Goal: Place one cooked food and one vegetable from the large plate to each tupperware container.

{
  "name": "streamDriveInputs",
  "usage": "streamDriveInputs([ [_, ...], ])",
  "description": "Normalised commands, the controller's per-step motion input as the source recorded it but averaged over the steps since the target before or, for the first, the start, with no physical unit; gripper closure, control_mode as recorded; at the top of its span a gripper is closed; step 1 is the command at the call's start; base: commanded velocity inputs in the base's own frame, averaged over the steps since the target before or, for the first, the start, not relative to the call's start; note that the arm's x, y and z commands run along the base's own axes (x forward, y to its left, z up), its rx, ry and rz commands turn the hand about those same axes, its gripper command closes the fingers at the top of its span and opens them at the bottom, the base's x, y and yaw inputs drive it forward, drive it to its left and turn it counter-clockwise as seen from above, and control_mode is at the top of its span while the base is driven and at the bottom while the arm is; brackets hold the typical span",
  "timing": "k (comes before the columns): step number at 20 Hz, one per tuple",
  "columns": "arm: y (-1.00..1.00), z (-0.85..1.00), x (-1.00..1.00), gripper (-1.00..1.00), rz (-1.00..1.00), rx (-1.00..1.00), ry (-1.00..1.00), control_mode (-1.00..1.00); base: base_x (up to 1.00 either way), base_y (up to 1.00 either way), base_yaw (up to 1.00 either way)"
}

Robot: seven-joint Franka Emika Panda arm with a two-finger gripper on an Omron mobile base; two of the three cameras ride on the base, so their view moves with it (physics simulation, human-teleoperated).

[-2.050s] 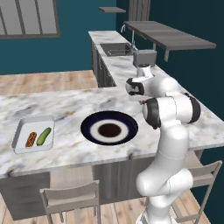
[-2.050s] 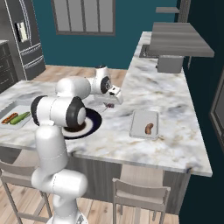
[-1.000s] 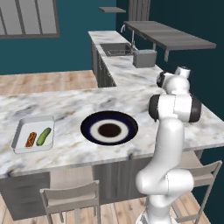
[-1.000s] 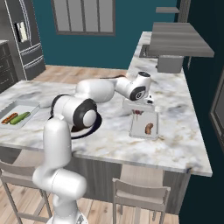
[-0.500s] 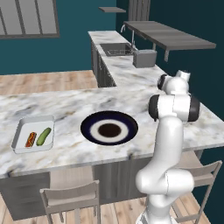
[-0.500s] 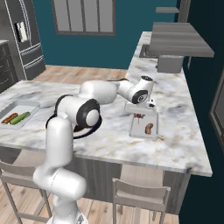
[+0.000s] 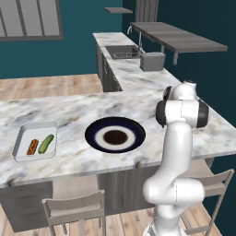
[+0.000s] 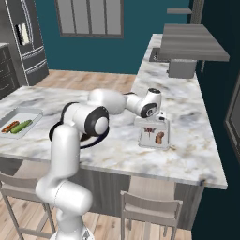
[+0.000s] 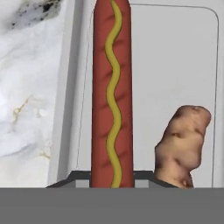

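1. The large plate (image 7: 115, 134), round with a dark navy rim, a thin white ring and a dark brown centre, lies bare on the grey-veined white marble counter (image 7: 73, 110) in front of my base; in the right base view most of it is hidden behind my white arm.
2. One tupperware container (image 7: 23, 136), a shallow pale grey-white rectangular box with rounded corners, sits at the counter's left end, well apart from the plate; it holds a red sausage with a yellow stripe (image 7: 32, 147) and a green cucumber-like vegetable (image 7: 45, 144) side by side.
3. The other tupperware container (image 8: 154, 137) lies to the plate's right, directly below my hand; in the hand view its pale floor (image 9: 175, 61) and low wall are plain.
4. My gripper (image 8: 151, 130) is closed on a long red hot dog sausage with a wavy yellow mustard line (image 9: 111, 87); the sausage hangs over this container's floor near one long wall; I cannot tell whether it touches the floor.
5. A lumpy brown piece of food, potato-like, (image 9: 181, 144) lies in the same container, just beside the sausage.
6. I can read no brand, label or writing on any of these things.
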Motion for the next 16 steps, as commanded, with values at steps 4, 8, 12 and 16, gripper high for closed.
streamDriveInputs([
  [4,0.0,-0.32,0.02,1.0,0.0,-0.07,0.0,-1.0,0.0,0.0,0.0],
  [8,0.0,-0.16,0.01,1.0,0.0,-0.01,0.0,-1.0,0.0,0.0,0.0],
  [12,0.0,-0.03,0.0,1.0,0.0,0.0,0.0,-1.0,0.0,0.0,0.0],
  [16,0.0,0.0,0.0,-1.0,0.0,0.0,0.0,-1.0,0.0,0.0,0.0],
])
